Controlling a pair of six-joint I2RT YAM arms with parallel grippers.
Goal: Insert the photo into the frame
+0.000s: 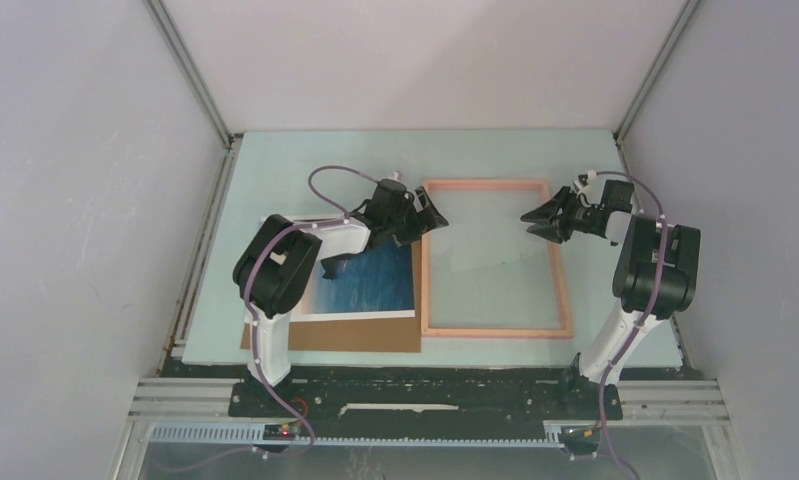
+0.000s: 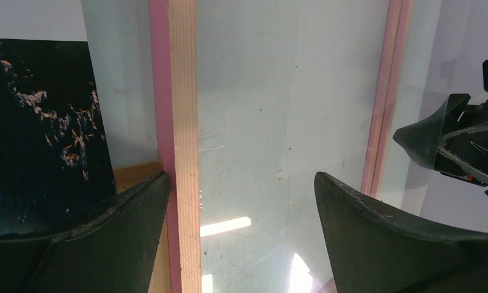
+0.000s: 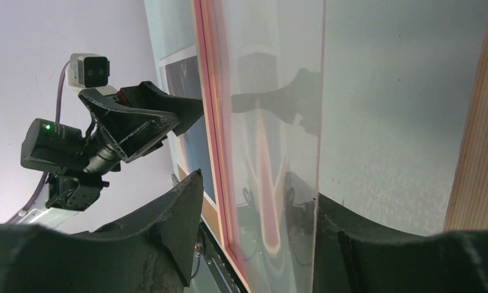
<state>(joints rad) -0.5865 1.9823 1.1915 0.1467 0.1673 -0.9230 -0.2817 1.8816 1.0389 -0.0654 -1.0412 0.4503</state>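
Note:
The salmon-pink frame (image 1: 495, 331) lies flat mid-table with its see-through middle. The photo (image 1: 370, 280), blue sea side up, lies left of it on a brown cardboard sheet (image 1: 335, 337). My left gripper (image 1: 433, 215) is open and empty over the frame's left bar (image 2: 183, 122), with a finger on each side of it. The photo's dark corner (image 2: 40, 134) shows at left in the left wrist view. My right gripper (image 1: 531, 220) is open over the frame's right part. In the right wrist view its jaws (image 3: 256, 195) straddle the edge of a clear reflective pane (image 3: 278, 91).
Grey walls close in the pale green table (image 1: 305, 160) on three sides. Black rails (image 1: 425, 395) run along the near edge by the arm bases. The left gripper (image 3: 137, 119) shows in the right wrist view, and the right gripper (image 2: 455, 146) in the left wrist view.

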